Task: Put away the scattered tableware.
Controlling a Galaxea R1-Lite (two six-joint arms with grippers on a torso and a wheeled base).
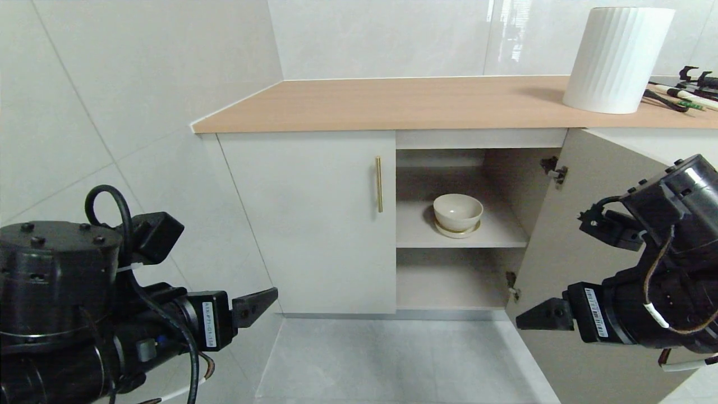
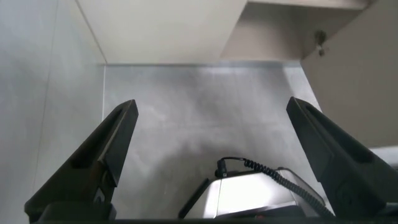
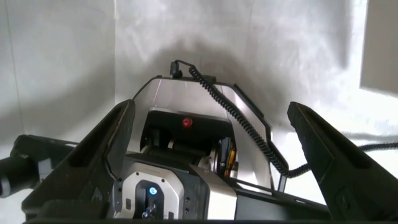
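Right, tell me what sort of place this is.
Probably a kitchen, perhaps a mock-up: a wood-look countertop over a base cabinet with one door open, a cream bowl on a small plate on the shelf inside, and large glossy wall tiles.

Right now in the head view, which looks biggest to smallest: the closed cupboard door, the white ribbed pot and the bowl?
Largest: closed cupboard door
Next: white ribbed pot
Smallest: bowl, though it may sit farther from the camera
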